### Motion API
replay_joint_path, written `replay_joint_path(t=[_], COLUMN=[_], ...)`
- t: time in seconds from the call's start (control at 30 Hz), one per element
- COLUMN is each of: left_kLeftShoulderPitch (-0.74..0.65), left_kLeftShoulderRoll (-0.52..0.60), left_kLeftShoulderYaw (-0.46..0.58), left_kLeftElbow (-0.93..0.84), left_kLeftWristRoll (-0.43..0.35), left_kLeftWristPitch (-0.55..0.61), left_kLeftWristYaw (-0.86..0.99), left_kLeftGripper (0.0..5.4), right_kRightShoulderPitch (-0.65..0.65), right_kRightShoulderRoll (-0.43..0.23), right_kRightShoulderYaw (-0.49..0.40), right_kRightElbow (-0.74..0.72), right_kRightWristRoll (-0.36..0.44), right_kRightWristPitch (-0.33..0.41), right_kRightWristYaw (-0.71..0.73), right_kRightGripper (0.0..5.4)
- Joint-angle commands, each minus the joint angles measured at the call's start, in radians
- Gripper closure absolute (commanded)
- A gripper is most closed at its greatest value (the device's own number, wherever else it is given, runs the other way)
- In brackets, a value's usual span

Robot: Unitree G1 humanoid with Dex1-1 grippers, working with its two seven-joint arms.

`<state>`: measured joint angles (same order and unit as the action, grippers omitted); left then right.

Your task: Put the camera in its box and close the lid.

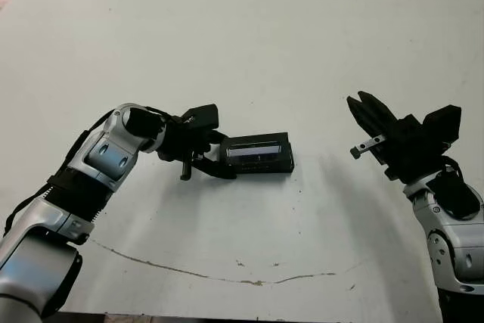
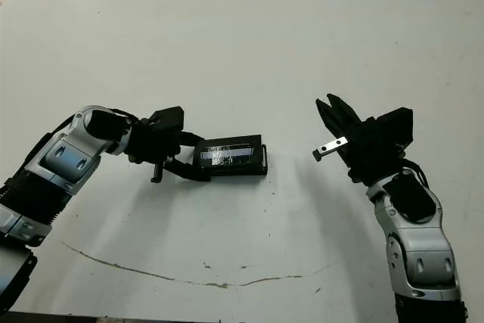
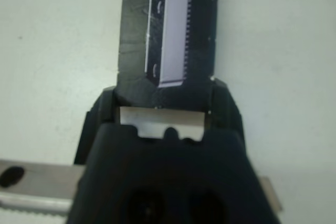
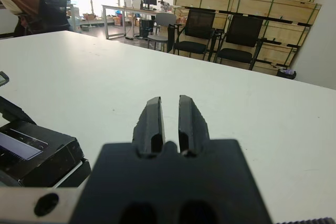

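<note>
Left eye view: the lid (image 1: 259, 153), silvery strip up, lies on the box's tray on the white counter (image 1: 249, 51) in front of the robot, its near end clamped between the fingers of the left claw (image 1: 218, 156). The left wrist view shows those fingers pressed against both sides of the black cover, with a pale edge beneath that may be the box's lining; whether the lid is fully seated cannot be told, and the camera does not show, though the tray's end sticks out from under the lid. The right claw (image 1: 363, 122) hangs well apart to the right, above the counter, fingers nearly together and holding nothing. The risk from here is that a grip at one end only could cock the lid or drag the whole box sideways on release, leaving the lid askew.
</note>
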<state>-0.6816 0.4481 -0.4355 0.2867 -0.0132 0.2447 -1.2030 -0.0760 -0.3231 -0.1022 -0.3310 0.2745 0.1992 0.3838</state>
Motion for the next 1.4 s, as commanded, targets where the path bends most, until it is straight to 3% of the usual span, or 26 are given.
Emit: replay_joint_path(t=[0.03, 0.37, 0.7, 0.9, 1.1, 1.4], left_kLeftShoulderPitch=[0.019, 0.027, 0.012, -0.006, -0.011, -0.010], left_kLeftShoulderRoll=[-0.010, -0.056, -0.063, -0.050, -0.013, 0.033], left_kLeftShoulderYaw=[-0.028, -0.029, -0.043, -0.076, -0.142, -0.192], left_kLeftElbow=[0.021, -0.040, -0.096, -0.113, -0.137, -0.131], left_kLeftWristRoll=[0.032, -0.019, -0.019, 0.015, 0.106, 0.175], left_kLeftWristPitch=[0.025, 0.175, 0.261, 0.251, 0.164, 0.064], left_kLeftWristYaw=[0.009, 0.000, 0.008, 0.009, 0.010, 0.007], left_kLeftGripper=[3.98, 3.98, 3.98, 3.98, 4.00, 1.99], right_kRightShoulderPitch=[0.021, 0.027, 0.027, 0.029, 0.031, 0.031], right_kRightShoulderRoll=[-0.008, -0.004, 0.008, 0.009, 0.008, 0.007], right_kRightShoulderYaw=[-0.005, -0.004, -0.003, -0.003, -0.006, -0.003], right_kRightElbow=[-0.001, 0.006, 0.023, 0.026, 0.021, 0.024], right_kRightWristRoll=[-0.005, 0.007, 0.013, 0.012, 0.026, 0.020], right_kRightWristPitch=[0.022, 0.007, -0.004, -0.013, -0.002, -0.015], right_kRightWristYaw=[-0.006, 0.005, 0.008, 0.009, 0.009, 0.010], right_kRightGripper=[5.40, 5.40, 5.40, 5.40, 5.40, 5.40])
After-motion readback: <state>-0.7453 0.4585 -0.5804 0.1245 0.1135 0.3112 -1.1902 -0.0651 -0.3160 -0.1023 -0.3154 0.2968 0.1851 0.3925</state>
